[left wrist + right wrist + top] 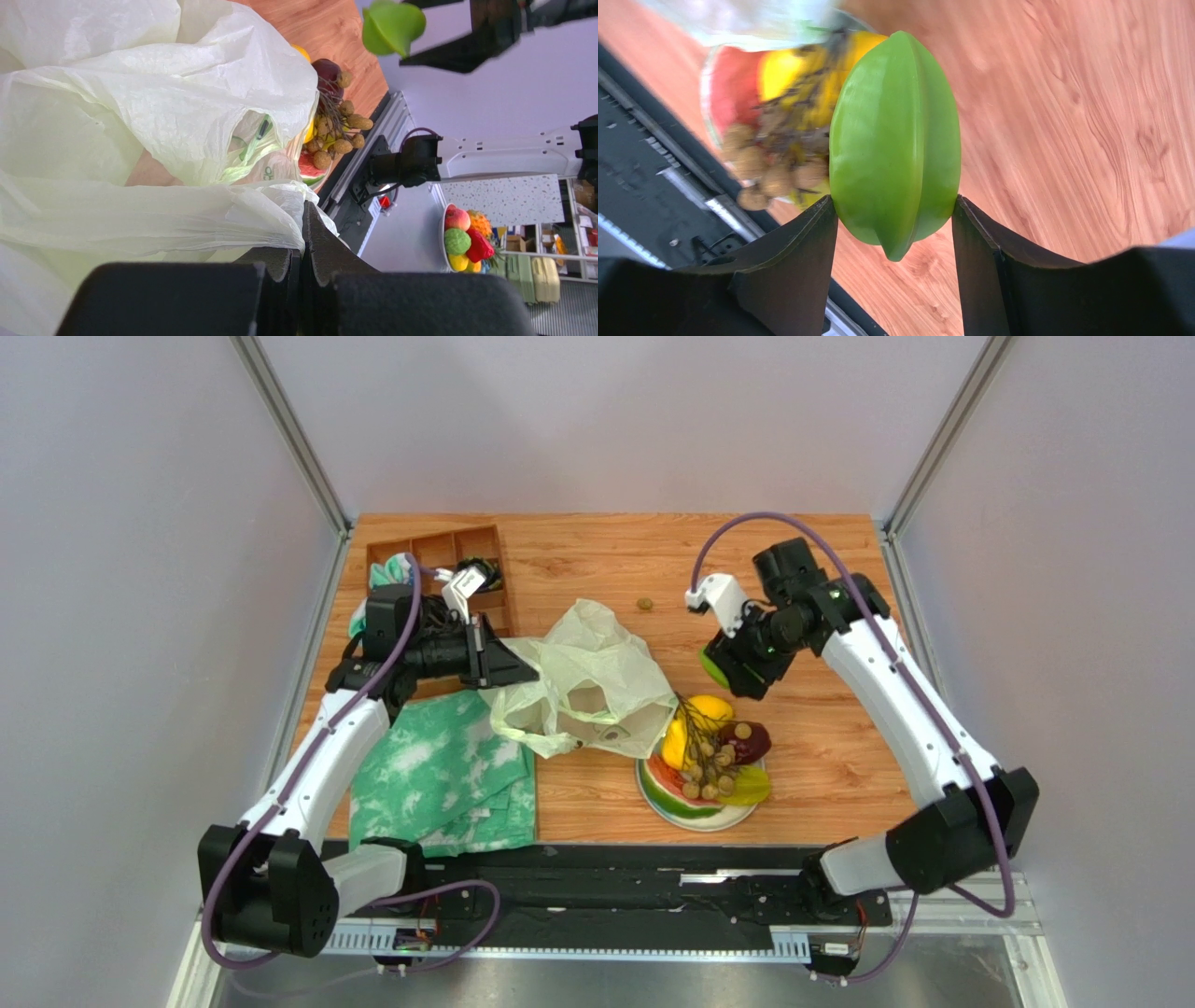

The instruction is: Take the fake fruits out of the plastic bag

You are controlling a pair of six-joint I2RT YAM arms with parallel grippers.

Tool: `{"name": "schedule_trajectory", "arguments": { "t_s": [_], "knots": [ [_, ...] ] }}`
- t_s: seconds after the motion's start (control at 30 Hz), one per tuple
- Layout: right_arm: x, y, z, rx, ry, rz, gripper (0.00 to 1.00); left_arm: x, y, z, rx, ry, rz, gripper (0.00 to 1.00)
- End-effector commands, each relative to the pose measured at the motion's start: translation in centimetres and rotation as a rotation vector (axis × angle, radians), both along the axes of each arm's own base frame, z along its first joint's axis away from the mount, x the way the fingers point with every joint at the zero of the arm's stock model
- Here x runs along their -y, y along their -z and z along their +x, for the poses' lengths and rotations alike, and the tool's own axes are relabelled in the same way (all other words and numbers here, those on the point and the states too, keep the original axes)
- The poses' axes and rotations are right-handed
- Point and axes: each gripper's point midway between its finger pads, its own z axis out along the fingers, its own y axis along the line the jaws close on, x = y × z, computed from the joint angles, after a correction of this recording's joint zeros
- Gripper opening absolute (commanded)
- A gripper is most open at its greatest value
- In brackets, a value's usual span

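Nearest your arm bases, the plate (716, 825) sat on the tabletop (828, 756) right of centre, heaped with fake fruits (709, 742) — a lemon, a plum, a watermelon slice and a brown bunch. Left of it lay the mottled green cloth (449, 770).

Farther in, the plastic bag (589, 672) slumped mid-tabletop, right up against the plate's far-left side. Your left tool (508, 668) was clenched on a fold at the bag's left edge. Your right tool (896, 217) was grasping a green ridged fruit (896, 133) above bare wood just beyond the plate, with its jaws on the fruit's flanks and the long axis running out along the fingers.

So the plate lay nearward and slightly left of that fruit — the right arm was the nearer one, and I judged the set-down its job. Whether anything was in the bag, I couldn't tell. Farthest off, a wooden tray (421, 553) occupied the far-left corner.
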Motion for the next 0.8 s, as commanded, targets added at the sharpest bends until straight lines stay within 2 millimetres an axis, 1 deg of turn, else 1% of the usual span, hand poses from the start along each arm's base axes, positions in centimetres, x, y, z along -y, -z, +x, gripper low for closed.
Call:
{"name": "schedule_trajectory", "arguments": {
  "t_s": [0.0,0.07,0.1,0.13,0.2,0.23,0.33,0.37,0.4,0.5,0.53,0.63,0.77],
  "knots": [
    [1.3,1.1,4.9,0.012,0.018,0.018,0.37,-0.3,-1.5,0.9,0.057,-0.013,-0.002,0.0],
    [1.1,2.2,5.8,-0.012,0.003,0.022,0.38,-0.6,-1.5,1.0,0.063,-0.021,0.003,0.0],
    [1.0,3.4,6.2,-0.049,-0.012,0.012,0.38,-0.6,-1.5,1.0,0.06,-0.023,0.003,0.0],
    [0.7,4.0,6.3,-0.07,-0.023,0.015,0.38,-0.8,-1.4,1.0,0.057,-0.027,0.009,0.0],
    [0.1,4.4,6.4,-0.098,-0.049,0.036,0.38,-1.0,-1.5,1.0,0.059,-0.029,0.016,0.0],
    [-0.2,4.9,6.4,-0.12,-0.056,0.041,0.38,-1.2,-1.4,1.0,0.059,-0.032,0.021,0.0],
    [-0.4,5.5,5.7,-0.169,-0.081,0.042,0.38,-1.7,-1.4,1.2,0.065,-0.053,0.026,0.0],
    [-0.4,5.7,5.2,-0.187,-0.091,0.041,0.38,-1.9,-1.2,1.2,0.063,-0.059,0.027,0.0],
    [-0.2,6.3,4.5,-0.209,-0.1,0.035,0.38,-2.0,-1.2,1.2,0.065,-0.064,0.026,0.0],
    [0.0,6.8,3.3,-0.224,-0.151,0.02,0.39,-2.5,-1.0,1.3,0.057,-0.084,0.02,0.0],
    [0.1,7.4,2.7,-0.242,-0.163,0.015,0.4,-2.6,-1.0,1.4,0.056,-0.091,0.018,0.0],
    [0.1,7.9,1.6,-0.262,-0.19,0.004,0.41,-2.7,-0.8,1.4,0.05,-0.093,0.016,0.0],
    [0.0,8.4,0.8,-0.29,-0.19,-0.001,0.41,-2.6,-0.8,1.6,0.044,-0.093,0.01,0.0]
  ]
}}
